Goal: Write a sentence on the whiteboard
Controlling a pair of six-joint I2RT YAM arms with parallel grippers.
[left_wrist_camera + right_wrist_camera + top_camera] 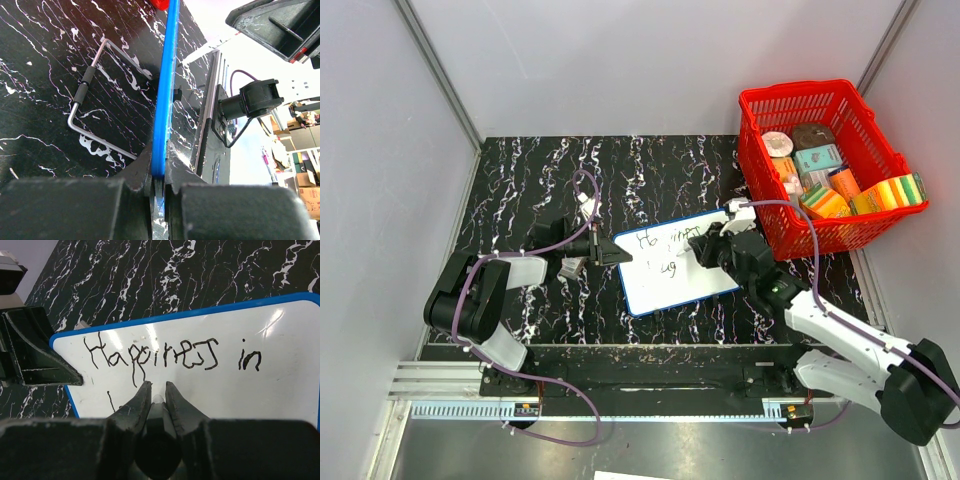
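Black marbled table [650, 170]. Far right corner: red basket [800, 97], packed with boxes [817, 158] (labels too small to read). Mid-table: whiteboard [680, 285], just left of the basket, turned at an angle, blue rim all round. The left gripper [157, 187] is clamped tight on the board's left edge, with the blue rim pinched between its fingers and nothing else in it. The right gripper [157, 390] hangs over the middle of the board, fingers closed around a white marker [158, 440]. The marker points down at the white surface below the first line; cannot tell if the tip touches. A bent wire stand [87, 85] lies on the table underneath the raised board. The sentence [170, 354] reads "Happiness in" along the top of the board. The start of a second line sits lower left.
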